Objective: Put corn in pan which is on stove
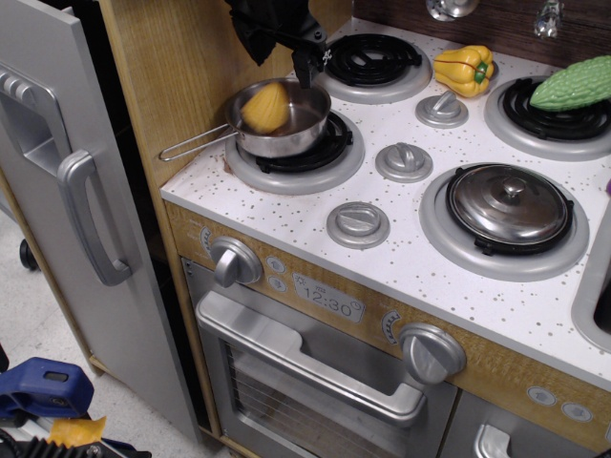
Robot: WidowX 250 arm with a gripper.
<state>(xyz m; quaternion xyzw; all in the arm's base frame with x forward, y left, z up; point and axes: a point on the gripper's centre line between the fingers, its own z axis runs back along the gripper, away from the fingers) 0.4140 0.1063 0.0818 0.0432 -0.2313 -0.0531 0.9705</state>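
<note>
The small yellow-orange ribbed toy corn piece [265, 106] sits inside the mouth of the small shiny stainless-steel saucepan [298, 132], toward its left wall, and it looks blurred, so I judge it is either dropping or only just landed; whether it rests on the pan floor cannot be told. It lies directly below and slightly left of the black gripper [277, 43], apart from it with a clear gap between. Its long axis seems tilted, narrower end up, though the blur makes that uncertain.

The saucepan stands on the front-left black coil burner of the toy stove with the white speckled top [286, 205], close to the stove's left edge, its thin wire-loop handle pointing out past that edge toward the front-left corner.

The gripper hangs over the back-left part of the stove, above the pan's far rim. One dark finger [303, 69] reaches down near that rim; the other is lost in the dark mass, so I cannot tell how far apart the fingers stand. Nothing is visibly held between them.

The placing step looks essentially done. The coming move turns on the arm rising straight up, since the finger is just beside the rim and a sideways pull could nudge the pan off its burner.
</note>
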